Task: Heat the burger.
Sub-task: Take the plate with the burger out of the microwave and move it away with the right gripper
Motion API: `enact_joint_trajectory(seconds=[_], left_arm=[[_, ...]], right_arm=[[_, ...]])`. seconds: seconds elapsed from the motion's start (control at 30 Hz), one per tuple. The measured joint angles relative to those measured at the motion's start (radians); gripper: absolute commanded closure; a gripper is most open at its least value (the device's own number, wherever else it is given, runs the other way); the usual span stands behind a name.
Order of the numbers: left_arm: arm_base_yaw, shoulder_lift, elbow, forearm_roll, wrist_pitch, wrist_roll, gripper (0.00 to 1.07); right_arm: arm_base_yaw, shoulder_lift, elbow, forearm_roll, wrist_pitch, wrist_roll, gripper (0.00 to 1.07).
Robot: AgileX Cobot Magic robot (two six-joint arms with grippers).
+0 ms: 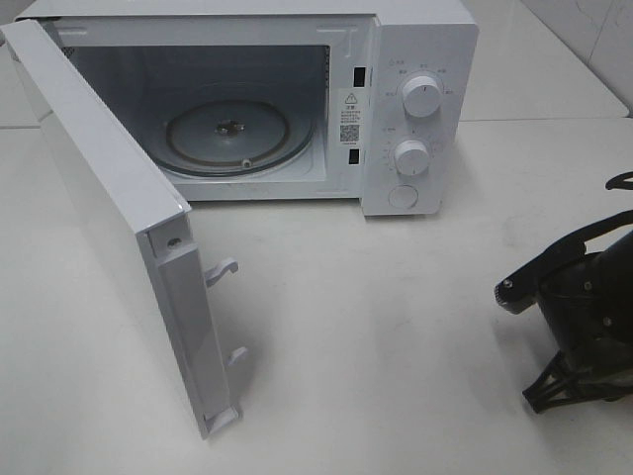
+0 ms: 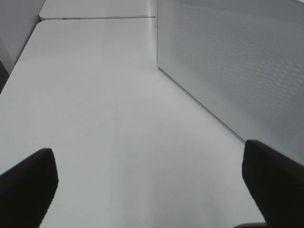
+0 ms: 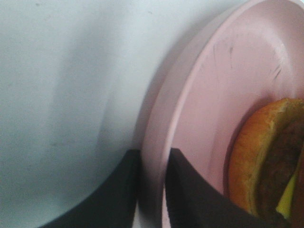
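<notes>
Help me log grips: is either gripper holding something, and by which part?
The right gripper straddles the pink plate at its rim; the left gripper holds nothing.

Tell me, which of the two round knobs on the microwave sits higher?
The higher knob is the larger one, near the top of the microwave's control panel. The other knob sits below it, just above the round button.

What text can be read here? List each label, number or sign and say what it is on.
Nothing is legible.
Sticker on the microwave door frame: warning triangle and QR code, text too small.
Markings around the upper knob and lower knob: blurred.
Pink plate and burger: no text.
</notes>
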Motion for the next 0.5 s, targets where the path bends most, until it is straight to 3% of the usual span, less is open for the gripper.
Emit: enact_joint_trajectory(seconds=[0.1, 0.33, 0.5], left_arm=[[0.0, 0.0, 0.0, 0.0, 0.0, 0.0, 0.08], [0.0, 0.0, 0.0, 0.0, 0.0, 0.0, 0.08], [0.0, 0.0, 0.0, 0.0, 0.0, 0.0, 0.08]], right_arm=[[0.0, -0.01, 0.0, 0.001, 0.012, -0.002, 0.64], [0.0, -0.078, 0.0, 0.033, 0.013, -0.023, 0.63], [0.0, -0.156, -0.016, 0.127, 0.014, -0.12, 0.61]])
